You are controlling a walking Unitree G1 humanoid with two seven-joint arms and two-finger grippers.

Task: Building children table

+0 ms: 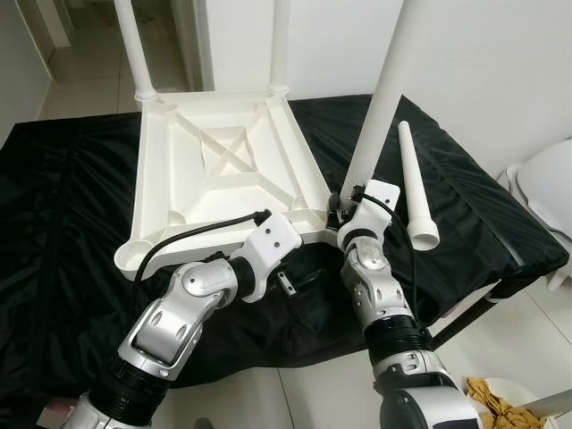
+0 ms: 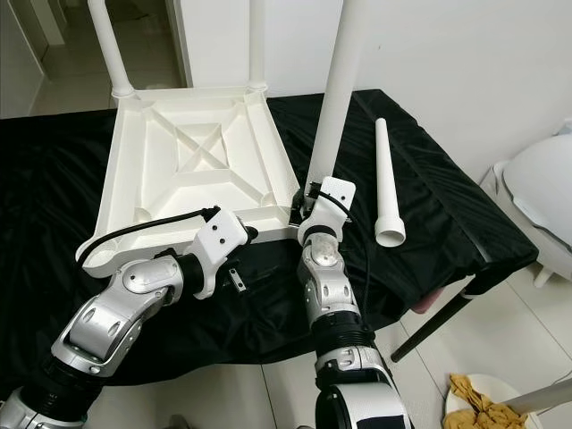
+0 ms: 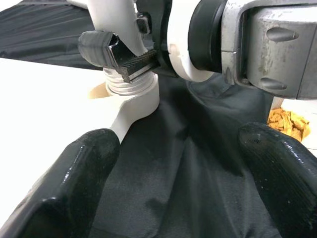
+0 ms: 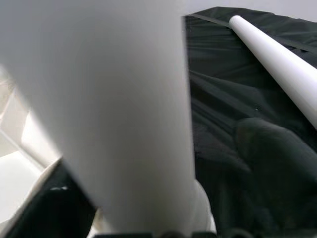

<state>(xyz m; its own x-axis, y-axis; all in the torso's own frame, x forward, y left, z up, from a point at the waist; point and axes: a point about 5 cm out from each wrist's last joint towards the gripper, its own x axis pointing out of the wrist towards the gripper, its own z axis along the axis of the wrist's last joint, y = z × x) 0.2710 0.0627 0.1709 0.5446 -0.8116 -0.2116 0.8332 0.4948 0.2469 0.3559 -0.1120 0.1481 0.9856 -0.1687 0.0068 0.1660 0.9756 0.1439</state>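
White tabletop (image 1: 223, 170) lies upside down on the black-draped worktop (image 1: 71, 223), two legs standing in its far corners. Right claw (image 1: 344, 207) is open around the third leg (image 1: 380, 107) at its base, long axis near vertical, top leaning slightly right. Left claw (image 3: 168, 163) spread, just beside the near-right corner socket (image 3: 131, 91). Judgement: square the leg, then twist down. Loose fourth leg (image 1: 416, 183) lies flat, wide end toward the robot.

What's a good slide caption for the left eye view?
Right pincer stands open around a white leg at the upturned tabletop's corner; a spare leg lies alongside.
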